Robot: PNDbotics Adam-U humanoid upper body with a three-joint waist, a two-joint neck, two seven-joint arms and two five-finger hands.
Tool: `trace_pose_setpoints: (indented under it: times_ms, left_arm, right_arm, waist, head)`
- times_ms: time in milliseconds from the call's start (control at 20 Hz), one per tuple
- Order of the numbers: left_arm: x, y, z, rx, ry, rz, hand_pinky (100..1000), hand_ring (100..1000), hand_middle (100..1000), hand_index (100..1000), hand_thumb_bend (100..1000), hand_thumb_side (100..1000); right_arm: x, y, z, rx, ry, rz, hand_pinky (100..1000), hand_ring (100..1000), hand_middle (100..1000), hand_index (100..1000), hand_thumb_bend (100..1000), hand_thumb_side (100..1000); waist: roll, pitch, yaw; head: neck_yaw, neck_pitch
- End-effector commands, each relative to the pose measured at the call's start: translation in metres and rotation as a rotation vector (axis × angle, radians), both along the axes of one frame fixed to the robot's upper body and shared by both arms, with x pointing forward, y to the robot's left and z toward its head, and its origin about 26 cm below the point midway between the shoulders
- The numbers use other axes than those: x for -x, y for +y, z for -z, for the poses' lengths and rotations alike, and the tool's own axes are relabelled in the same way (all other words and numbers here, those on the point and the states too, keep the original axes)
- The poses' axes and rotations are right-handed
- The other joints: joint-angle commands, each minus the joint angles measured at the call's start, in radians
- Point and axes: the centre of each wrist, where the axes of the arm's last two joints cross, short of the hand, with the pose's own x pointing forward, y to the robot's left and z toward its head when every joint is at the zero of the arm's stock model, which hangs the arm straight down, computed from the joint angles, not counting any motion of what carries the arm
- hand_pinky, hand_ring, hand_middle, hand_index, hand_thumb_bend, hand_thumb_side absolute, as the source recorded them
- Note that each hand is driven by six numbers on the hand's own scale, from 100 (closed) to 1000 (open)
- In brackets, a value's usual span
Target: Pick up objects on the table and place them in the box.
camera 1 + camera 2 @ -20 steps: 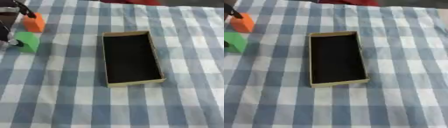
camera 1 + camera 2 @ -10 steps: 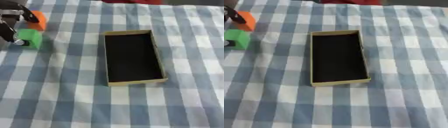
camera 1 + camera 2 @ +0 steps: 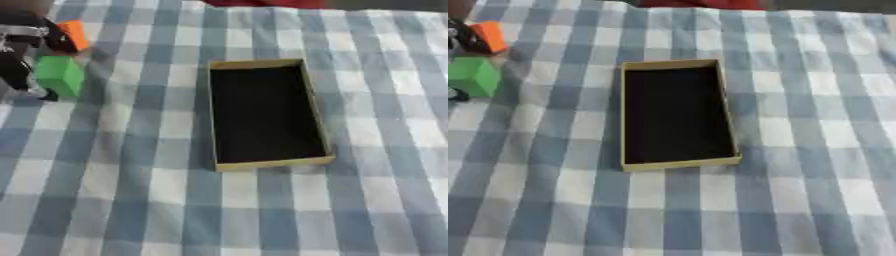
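The box (image 3: 265, 114) lies near the middle of the desk (image 3: 262, 210), long and shallow, with tan cardboard walls and a dark inside. Nothing is in it, so as far as I can judge none of the placing is done and the whole job is left.

Two things wait at the far left, well apart from the box. A green block (image 3: 59, 75) is a plain solid cube, bright and matte, and it looks easy enough to take by its flat sides. Just behind it, toward the far edge, is an orange block (image 3: 75, 34), smaller in view and tilted a little, partly hidden by dark machinery.

That machinery is the left hand (image 3: 19, 55), black with a silver joint, coming in from the left edge. It sits right against both blocks: the green one is beside its lower part, and the orange one is at its upper part. It has its open fingers round the green block. The green block rests on the blue and white checked cloth.

The right hand shows nowhere.
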Motion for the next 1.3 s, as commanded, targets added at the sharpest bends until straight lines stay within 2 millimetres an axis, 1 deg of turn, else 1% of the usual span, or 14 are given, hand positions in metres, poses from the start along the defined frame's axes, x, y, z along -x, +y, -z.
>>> trace_pose_setpoints:
  times_ms: [50, 150, 300, 500, 600, 750, 850, 900, 950, 1000, 1150, 1300]
  left_arm:
    - [0.010, 0.004, -0.019, -0.030, -0.077, -0.007, 762, 817, 702, 854, 517, 196]
    - [0.009, 0.003, -0.017, -0.033, -0.065, -0.002, 721, 781, 668, 844, 488, 206]
    - [0.008, 0.003, -0.013, -0.042, -0.034, -0.003, 721, 783, 692, 848, 489, 221]
    - [0.006, 0.003, -0.010, -0.054, -0.018, -0.007, 717, 781, 692, 844, 479, 223]
    - [0.005, 0.004, -0.009, -0.058, -0.017, -0.007, 695, 762, 668, 831, 451, 215]
    - [0.004, 0.004, -0.007, -0.056, -0.016, -0.009, 622, 684, 584, 754, 342, 183]
    - [0.004, 0.005, -0.006, -0.053, -0.013, -0.011, 560, 618, 532, 706, 322, 156]
    - [0.003, 0.005, -0.005, -0.056, -0.015, -0.014, 527, 590, 507, 679, 329, 143]
    - [0.003, 0.005, -0.004, -0.060, -0.018, -0.016, 527, 590, 507, 679, 329, 143]
    - [0.003, 0.005, -0.004, -0.060, -0.021, -0.014, 473, 537, 458, 625, 313, 128]
    - [0.004, 0.004, -0.004, -0.037, -0.029, 0.011, 441, 512, 433, 601, 260, 135]
    - [0.010, -0.002, -0.015, 0.004, -0.056, 0.064, 438, 509, 430, 603, 221, 139]
  right_arm:
    - [0.005, -0.003, -0.008, 0.018, -0.026, 0.009, 805, 779, 779, 801, 100, 1000]
    - [0.005, -0.002, -0.008, 0.016, -0.026, 0.008, 805, 779, 779, 801, 100, 1000]
    - [0.005, -0.003, -0.008, 0.014, -0.027, 0.010, 805, 780, 779, 801, 100, 1000]
    - [0.005, -0.004, -0.007, 0.008, -0.028, 0.016, 805, 780, 779, 801, 100, 1000]
    - [0.005, -0.004, -0.007, 0.006, -0.028, 0.017, 805, 780, 779, 801, 100, 1000]
    - [0.005, -0.004, -0.006, 0.004, -0.028, 0.018, 805, 780, 778, 801, 100, 1000]
    - [0.005, -0.004, -0.006, 0.001, -0.029, 0.019, 805, 780, 779, 801, 100, 1000]
    - [0.005, -0.005, -0.006, 0.000, -0.029, 0.020, 805, 780, 779, 801, 100, 1000]
    - [0.005, -0.005, -0.006, -0.001, -0.030, 0.020, 805, 780, 779, 801, 100, 1000]
    - [0.005, -0.005, -0.006, -0.002, -0.030, 0.021, 805, 780, 779, 801, 100, 1000]
    - [0.005, -0.006, -0.005, -0.003, -0.029, 0.026, 805, 780, 779, 801, 100, 1000]
    - [0.006, -0.006, -0.004, -0.002, -0.027, 0.031, 805, 780, 779, 801, 100, 1000]
  waist:
    - [0.003, -0.028, 0.002]
    - [0.002, -0.029, 0.002]
    - [0.000, -0.031, -0.001]
    - [-0.001, -0.032, -0.005]
    - [-0.001, -0.033, -0.005]
    - [-0.001, -0.034, -0.006]
    - [0.000, -0.035, -0.006]
    - [0.000, -0.035, -0.006]
    - [0.000, -0.036, -0.007]
    - [0.000, -0.037, -0.008]
    - [0.000, -0.040, -0.009]
    - [0.001, -0.048, -0.006]
  head:
    - [-0.005, -0.003]
    - [-0.003, -0.005]
    - [-0.002, -0.008]
    - [0.000, -0.009]
    - [0.001, -0.009]
    - [0.001, -0.008]
    - [0.001, -0.007]
    - [0.001, -0.006]
    - [0.002, -0.006]
    - [0.002, -0.005]
    - [0.003, -0.002]
    - [0.002, 0.006]
